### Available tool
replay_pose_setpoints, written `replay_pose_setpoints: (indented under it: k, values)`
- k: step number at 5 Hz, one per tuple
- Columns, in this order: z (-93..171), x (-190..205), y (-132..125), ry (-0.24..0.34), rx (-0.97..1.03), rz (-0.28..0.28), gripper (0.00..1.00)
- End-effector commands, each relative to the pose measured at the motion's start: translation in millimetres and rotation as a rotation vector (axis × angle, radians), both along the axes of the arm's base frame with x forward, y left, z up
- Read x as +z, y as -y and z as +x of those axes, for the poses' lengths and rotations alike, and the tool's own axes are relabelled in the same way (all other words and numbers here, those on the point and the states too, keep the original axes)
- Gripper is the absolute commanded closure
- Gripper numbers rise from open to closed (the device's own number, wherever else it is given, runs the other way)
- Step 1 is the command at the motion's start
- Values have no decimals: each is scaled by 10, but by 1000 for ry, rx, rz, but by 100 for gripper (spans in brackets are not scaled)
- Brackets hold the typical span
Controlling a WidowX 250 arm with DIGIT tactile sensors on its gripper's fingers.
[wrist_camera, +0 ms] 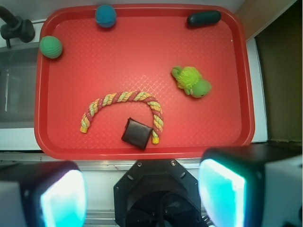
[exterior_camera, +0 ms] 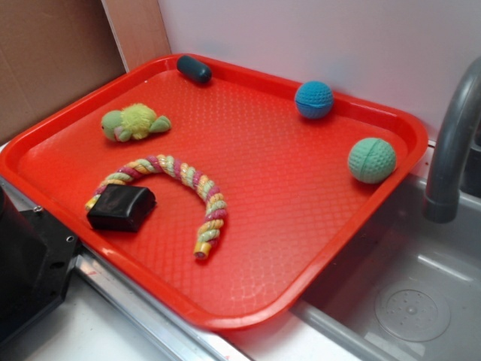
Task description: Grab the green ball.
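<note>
Green ball (exterior_camera: 371,159): it lies free on the red tray (exterior_camera: 285,248), in the corner close to the grey faucet (exterior_camera: 451,143), just beside the tray wall. Nothing touches it.
Blue ball (exterior_camera: 313,99): it lies at the same far edge of the tray, apart from the green one. It is not the target.
Other things on the tray: a plush toy (exterior_camera: 134,122), a coloured rope (exterior_camera: 176,188) bent in an arch, a black block (exterior_camera: 121,207) touching one end of the rope, and a dark capsule (exterior_camera: 195,68) in a far corner.
Gripper (wrist_camera: 142,194): in the wrist view both fingers are spread wide with nothing between them. It hangs high over the near edge of the tray, well apart from the green ball.
Progress: I judge the task as hardly begun. No approach to the ball is made, and no grasp.
Left to do: move across the tray to the ball, go down around it, and close on it.
</note>
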State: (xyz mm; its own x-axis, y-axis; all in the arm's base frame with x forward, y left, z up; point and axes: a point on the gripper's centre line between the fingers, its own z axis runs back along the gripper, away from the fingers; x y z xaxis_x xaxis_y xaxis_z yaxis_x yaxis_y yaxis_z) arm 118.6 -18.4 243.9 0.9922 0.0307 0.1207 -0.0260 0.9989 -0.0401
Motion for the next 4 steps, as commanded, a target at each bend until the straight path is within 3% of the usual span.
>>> replay_pose_setpoints:
  k: [1,2,3,4]
  values:
    - [0,0,0,0,0,0,0]
    - [444,-310,161,-23,-224,9,0]
    - [917,-628,402,14,-423,57,0]
    - [1287,-945,693,54,-630,55,0]
